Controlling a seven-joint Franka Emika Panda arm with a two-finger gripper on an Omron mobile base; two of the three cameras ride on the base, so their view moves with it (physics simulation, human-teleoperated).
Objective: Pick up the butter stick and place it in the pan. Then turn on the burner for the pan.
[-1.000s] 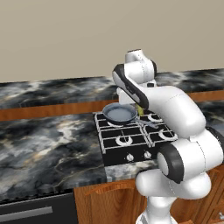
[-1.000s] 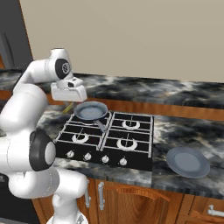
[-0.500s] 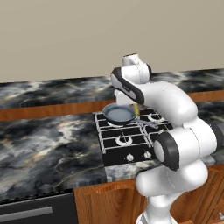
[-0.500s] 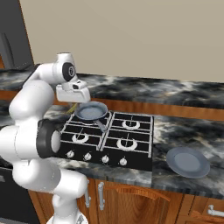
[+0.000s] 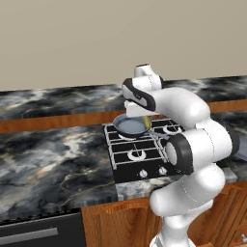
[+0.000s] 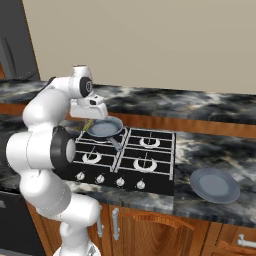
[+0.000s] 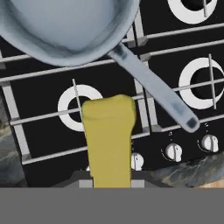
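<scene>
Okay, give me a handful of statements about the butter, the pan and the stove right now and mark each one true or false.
1. The end effector is gripping the butter stick. True.
2. The butter stick already lies inside the pan. False: it is held in the air, short of the pan, and the pan's inside is bare.
3. The pan sits on a rear burner of the cooktop. True.
4. The pan's handle points toward the back wall. False: it points toward the front knobs.
5. A round grey plate lies on the counter right of the cooktop. True.
</scene>
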